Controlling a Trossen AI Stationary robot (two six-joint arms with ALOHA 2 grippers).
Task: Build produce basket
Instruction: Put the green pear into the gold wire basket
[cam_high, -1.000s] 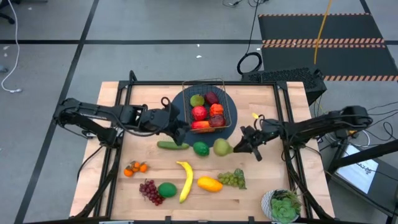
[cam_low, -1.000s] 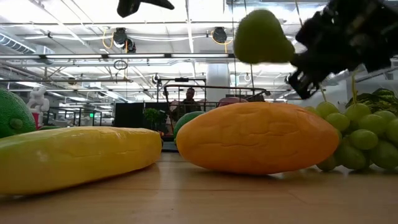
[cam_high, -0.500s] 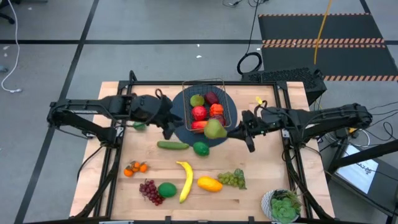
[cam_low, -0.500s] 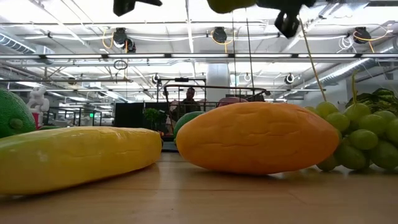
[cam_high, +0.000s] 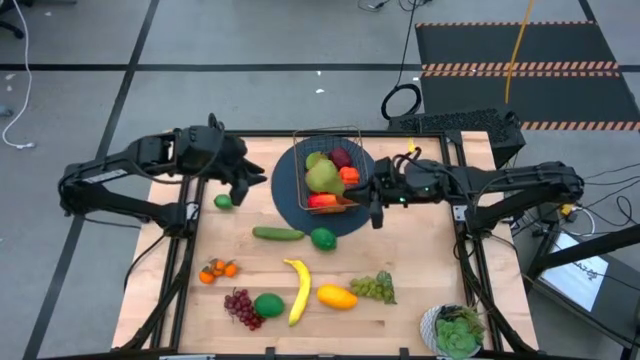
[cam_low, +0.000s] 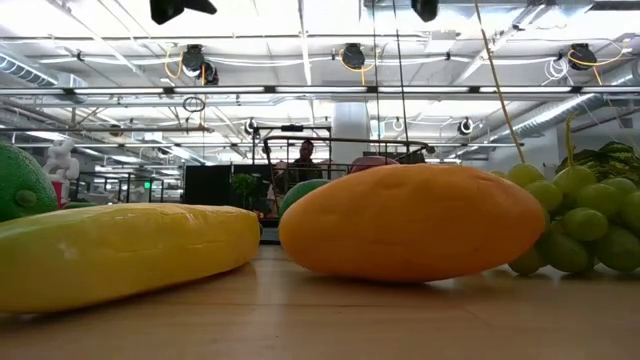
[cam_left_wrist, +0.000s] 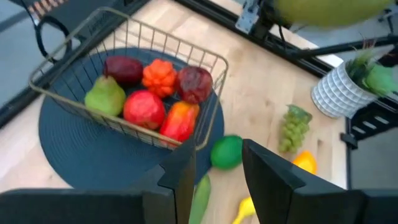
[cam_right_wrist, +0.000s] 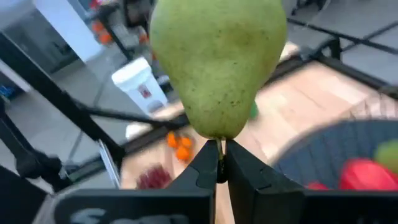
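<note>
- Basket (cam_high: 352, 136) sits on the round dark-blue mat (cam_high: 290, 205) at the far middle of the tabletop (cam_high: 400, 255); it holds red apples, an orange piece and a green pear-like fruit, packed close.
- Pear (cam_high: 322, 177) is in my right fingers (cam_high: 352, 183), pinched by its stem; the wrist view shows both tips closed tight on the stem with the fruit's body hanging free beyond them.
- In the high view the pear hangs over the basket's inside, above the fruit already there. I cannot tell how far above the pile it hangs.
- My left fingers (cam_high: 262, 180) are partly open and carry nothing, up over the tabletop beside the mat's left edge, clear of the basket.
- Left on the tabletop: cucumber (cam_high: 277, 234), lime (cam_high: 323, 239), banana (cam_high: 297, 290), mango (cam_high: 337, 296), green grapes (cam_high: 373, 288), purple grapes (cam_high: 240, 307), oranges (cam_high: 217, 269), and a small lime (cam_high: 223, 201) near the left arm.
- Step in hand, as I judge it: lifting the pear and carrying it over the basket.
- To do it well: come down slowly over a gap between the apples, keep the wire rim clear of my tips, and let go only once the body rests on something, since a stem grip lets the fruit swing and roll out.
- Keep the left arm away until the right is clear.
</note>
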